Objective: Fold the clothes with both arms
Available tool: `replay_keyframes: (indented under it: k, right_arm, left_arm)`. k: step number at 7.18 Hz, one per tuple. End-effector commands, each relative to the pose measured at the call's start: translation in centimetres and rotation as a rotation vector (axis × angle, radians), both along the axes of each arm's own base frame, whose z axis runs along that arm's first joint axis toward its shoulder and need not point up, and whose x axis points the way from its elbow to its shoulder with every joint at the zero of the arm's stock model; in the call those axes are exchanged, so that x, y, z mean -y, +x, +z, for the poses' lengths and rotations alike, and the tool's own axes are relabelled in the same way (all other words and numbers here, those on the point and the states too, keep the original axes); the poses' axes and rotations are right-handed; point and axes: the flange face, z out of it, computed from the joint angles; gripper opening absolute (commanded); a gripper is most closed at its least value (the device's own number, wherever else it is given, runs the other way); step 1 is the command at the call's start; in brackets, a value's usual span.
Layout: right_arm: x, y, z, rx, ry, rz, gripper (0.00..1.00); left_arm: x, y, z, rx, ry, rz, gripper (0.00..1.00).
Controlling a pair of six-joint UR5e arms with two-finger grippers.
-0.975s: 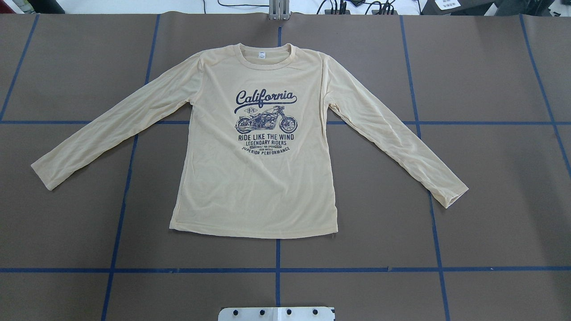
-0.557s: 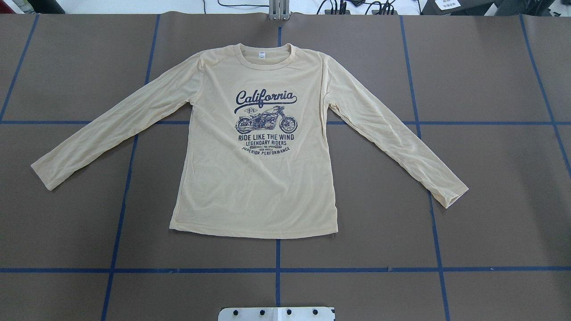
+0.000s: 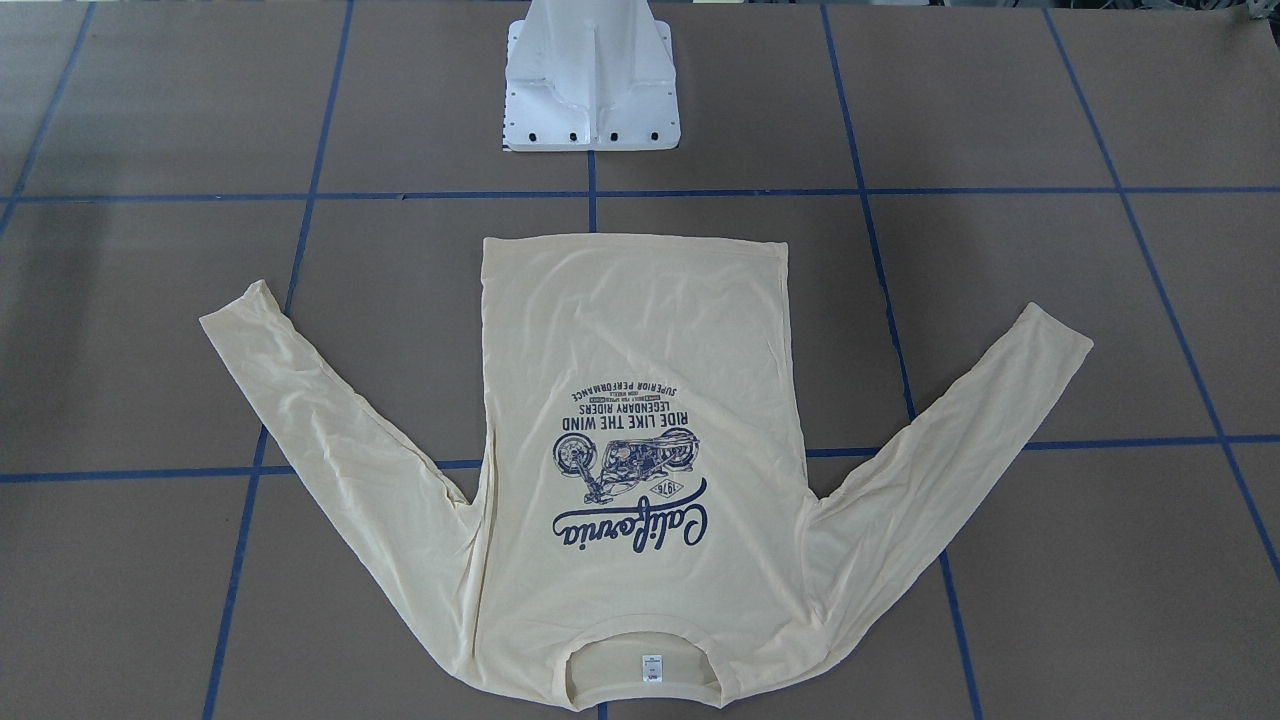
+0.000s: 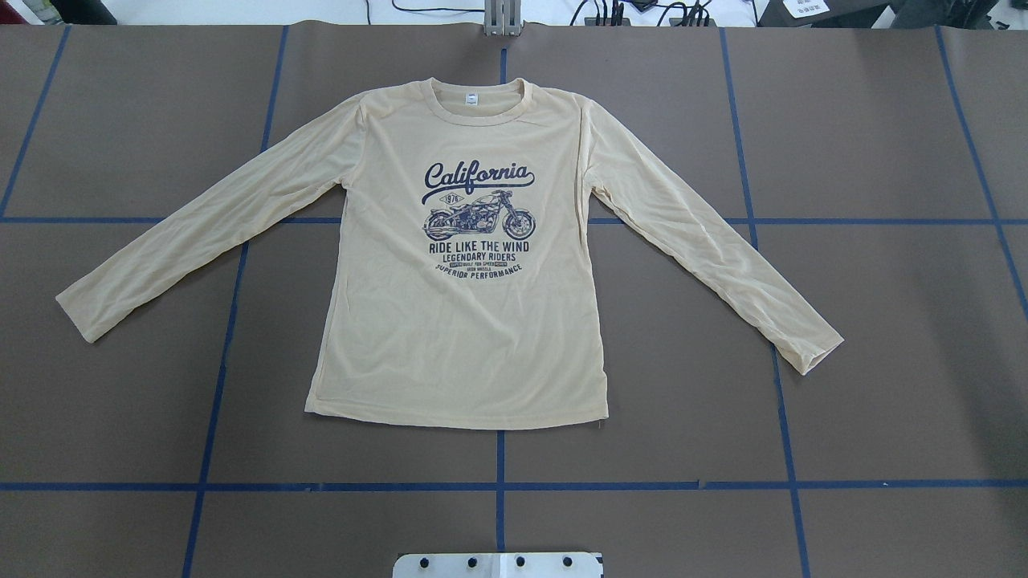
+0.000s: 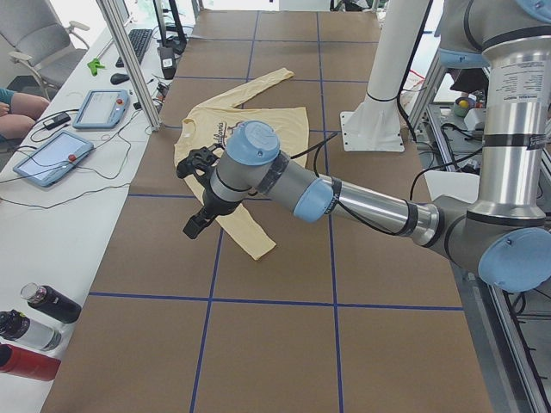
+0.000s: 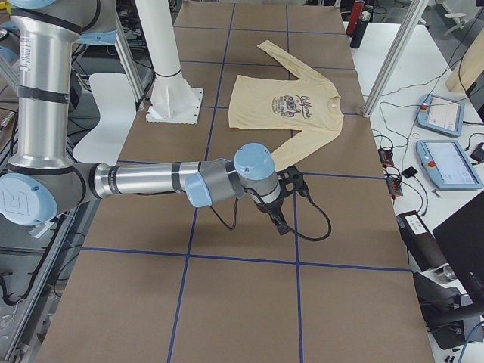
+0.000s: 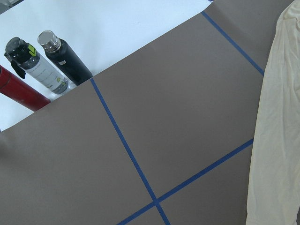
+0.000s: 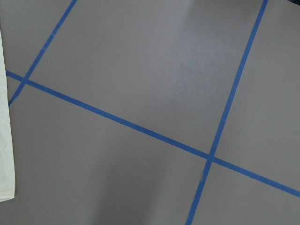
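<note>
Shirt (image 4: 458, 337) lies flat, print up, mid table (image 4: 883, 401), sleeves spread; thin limp jersey, judged light and sag-prone, best pinched at cuffs (image 4: 76, 317) or hem (image 4: 454, 417); cannot tell left hand (image 5: 194, 225) or right hand (image 6: 278, 221) opening.

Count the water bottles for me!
3, together on the white surface: a red bottle, a pale bottle with black lid, a dark bottle with silver cap. Others may be hidden.

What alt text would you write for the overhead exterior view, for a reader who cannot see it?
A pale cream-yellow long-sleeved shirt lies flat, navy California motorcycle print up, on a brown table gridded with blue tape. Sleeves angle outward; neck at the far side.
</note>
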Motion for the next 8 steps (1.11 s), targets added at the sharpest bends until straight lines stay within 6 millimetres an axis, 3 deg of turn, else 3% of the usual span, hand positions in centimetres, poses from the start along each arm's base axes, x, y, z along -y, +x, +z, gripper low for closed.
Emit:
replay_keyframes:
  k: [1,3,5,6,7,8]
  right_arm:
    - [-0.9,-7.3,-2.0,0.123,-0.102,0.112,1.0]
    - [-3.8,-15.8,-1.9,0.161,-0.142,0.194,1.0]
    - [-6.7,-25.0,-4.9,0.162,-0.178,0.256,0.99]
    - [-8.7,-29.0,-5.4,0.151,-0.179,0.28,0.99]
    - [-10.8,-32.8,-5.3,0.132,-0.167,0.316,0.99]
    - [-12.1,-35.1,-5.4,0.104,-0.152,0.326,0.98]
  left_arm:
    - [-0.2,0.0,0.0,0.003,0.02,-0.002,1.0]
    - [-0.2,0.1,0.0,0.004,0.021,-0.002,1.0]
    - [-0.3,0.0,-0.2,0.002,0.023,-0.004,1.0]
    - [-0.2,0.1,-0.1,0.003,0.021,-0.001,1.0]
    - [-0.2,0.1,-0.1,0.003,0.021,-0.001,1.0]
    - [-0.2,0.1,-0.1,0.003,0.021,-0.001,1.0]
